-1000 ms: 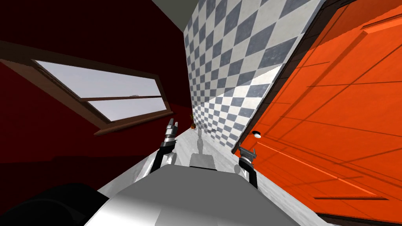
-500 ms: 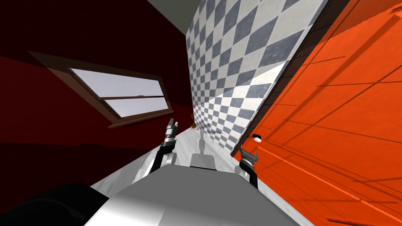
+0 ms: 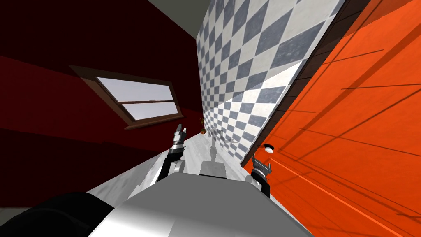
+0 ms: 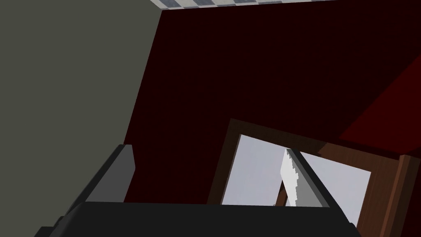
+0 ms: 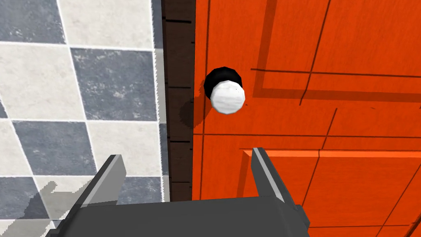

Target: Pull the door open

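The orange panelled door fills the right of the head view, set in a dark brown frame. Its white round knob on a black base sits near the frame edge. My right gripper hovers just short of the knob, open and empty. In the right wrist view the knob lies ahead of the open fingers, apart from them, and the door meets the frame. My left gripper is raised at the left, open, its fingers holding nothing.
A checkered grey and white wall runs beside the door frame. A dark red wall with a brown-framed window stands on the left. A narrow pale floor strip leads to a small potted plant at the far end.
The whole head view has shifted: I have moved closer to the door and turned slightly. The knob now sits nearer my right gripper. Both grippers stay open.
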You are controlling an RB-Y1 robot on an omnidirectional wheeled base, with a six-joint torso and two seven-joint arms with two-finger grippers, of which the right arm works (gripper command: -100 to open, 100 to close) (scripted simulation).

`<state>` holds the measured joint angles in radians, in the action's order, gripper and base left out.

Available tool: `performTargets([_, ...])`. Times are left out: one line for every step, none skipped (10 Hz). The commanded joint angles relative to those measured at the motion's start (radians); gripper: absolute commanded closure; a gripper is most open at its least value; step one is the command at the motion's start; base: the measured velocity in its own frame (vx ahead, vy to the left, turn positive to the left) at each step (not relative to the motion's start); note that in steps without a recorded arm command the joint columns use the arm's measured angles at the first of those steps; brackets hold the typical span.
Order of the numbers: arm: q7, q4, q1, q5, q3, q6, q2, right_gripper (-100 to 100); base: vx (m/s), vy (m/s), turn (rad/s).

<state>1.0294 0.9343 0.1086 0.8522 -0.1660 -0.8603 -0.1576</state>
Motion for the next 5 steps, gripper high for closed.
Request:
performTargets([0.023,-0.03,-0.009,0.016,-0.002,-0.009,-0.001,-100,0.0,-0.19,0.103])
performTargets([0.037,-0.046,-0.014,0.027,-0.004,-0.013,-0.001,-100,-0.03,-0.21,0.138])
performTargets([0.039,-0.048,-0.014,0.029,-0.005,-0.014,-0.001,-100,-0.018,-0.166,0.069])
performTargets([0.049,-0.06,-0.018,0.037,-0.006,-0.017,0.0,-100,-0.008,-0.14,0.073])
performTargets([0.066,-0.082,-0.023,0.052,-0.008,-0.023,0.0,-100,-0.028,-0.19,0.171])
